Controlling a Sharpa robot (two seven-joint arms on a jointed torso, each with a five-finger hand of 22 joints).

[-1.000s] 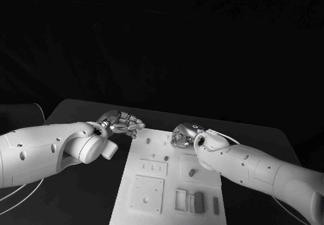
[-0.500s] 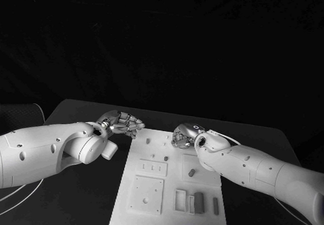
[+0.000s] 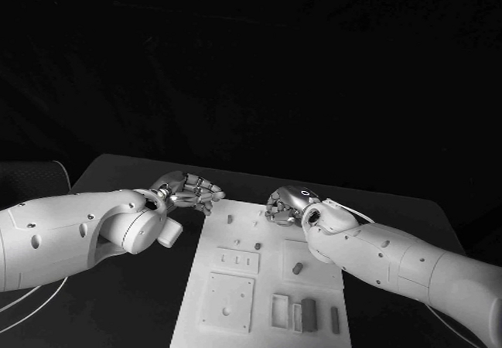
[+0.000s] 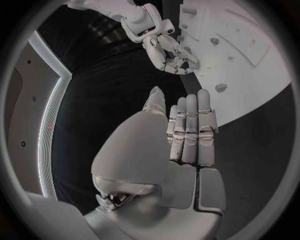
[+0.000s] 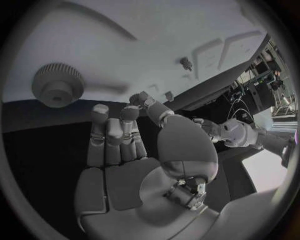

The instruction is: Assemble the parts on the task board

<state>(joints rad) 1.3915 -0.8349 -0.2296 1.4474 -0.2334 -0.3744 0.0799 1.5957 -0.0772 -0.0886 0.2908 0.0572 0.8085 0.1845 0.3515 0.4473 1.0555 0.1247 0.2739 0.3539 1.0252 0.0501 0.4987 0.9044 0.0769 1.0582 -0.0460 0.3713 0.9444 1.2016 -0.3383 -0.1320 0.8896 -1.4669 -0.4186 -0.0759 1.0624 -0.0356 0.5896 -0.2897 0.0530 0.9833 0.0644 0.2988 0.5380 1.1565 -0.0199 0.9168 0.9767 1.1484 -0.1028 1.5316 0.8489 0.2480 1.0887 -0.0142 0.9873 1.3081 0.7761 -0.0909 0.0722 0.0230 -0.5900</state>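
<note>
Both hands hovered at the task board (image 3: pixel 262 298) (far end): left hand (image 3: pixel 189 191) empty and open-fingered, right hand (image 3: pixel 283 206) pinching a small part, near a gear (image 5: pixel 57 85).

The flat white task board (image 3: pixel 262 298) looks like matt, smooth plastic, as does the small toothed grey gear (image 5: pixel 57 84) standing on it. The black table (image 3: pixel 117 176) has a dull, even surface. Both silver metallic hands, left (image 3: pixel 189 191) and right (image 3: pixel 283 206), show a soft satin sheen, and the white arm shells (image 3: pixel 58 239) look like smooth, faintly glossy plastic.

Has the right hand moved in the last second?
Yes, slightly. In the head view the right hand has crept toward the far edge of the white board, while the board itself stayed put.
</note>
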